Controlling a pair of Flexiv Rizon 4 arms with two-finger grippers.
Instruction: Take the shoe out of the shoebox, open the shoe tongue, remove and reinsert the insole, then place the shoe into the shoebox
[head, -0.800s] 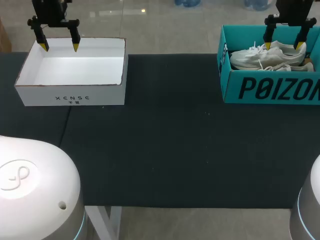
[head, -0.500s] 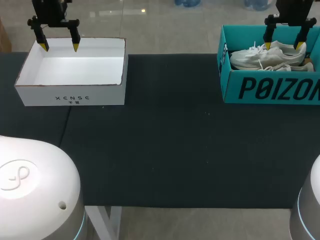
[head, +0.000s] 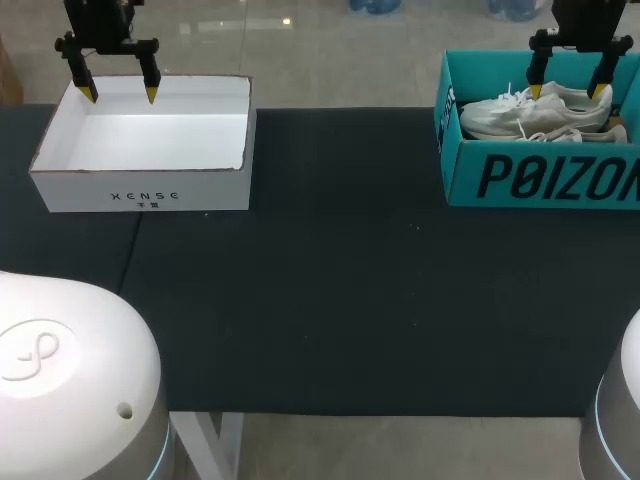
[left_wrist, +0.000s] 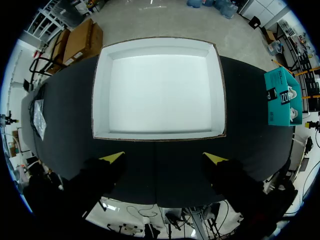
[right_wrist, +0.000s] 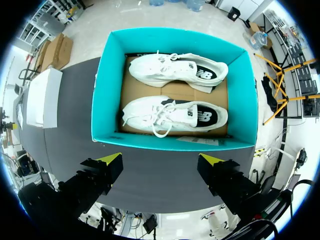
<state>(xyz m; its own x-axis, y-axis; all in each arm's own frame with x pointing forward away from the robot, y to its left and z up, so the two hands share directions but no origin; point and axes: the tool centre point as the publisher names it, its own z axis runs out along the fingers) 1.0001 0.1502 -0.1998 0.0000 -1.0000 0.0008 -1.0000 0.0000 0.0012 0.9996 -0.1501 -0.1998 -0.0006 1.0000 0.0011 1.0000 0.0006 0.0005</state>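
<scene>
1. Currently the two white shoes (right_wrist: 177, 71) sit upright on brown cardboard (right_wrist: 145, 90) inside the teal shoebox (head: 530, 175), at the far right of the table (head: 340, 300). Neither is lifted, so we judge the task is only at its start.
2. Our right gripper (head: 568, 90) hangs directly above the shoebox, pointing straight down. Its fingers are spread wide and hold nothing, and we think it is placed for a plain descent onto a shoe.
3. Our left gripper (head: 120, 95) hangs above the white box (head: 140, 185) at the table's far left. It also points down, with its fingers apart and gripping nothing, and it is well clear of the shoebox.
</scene>
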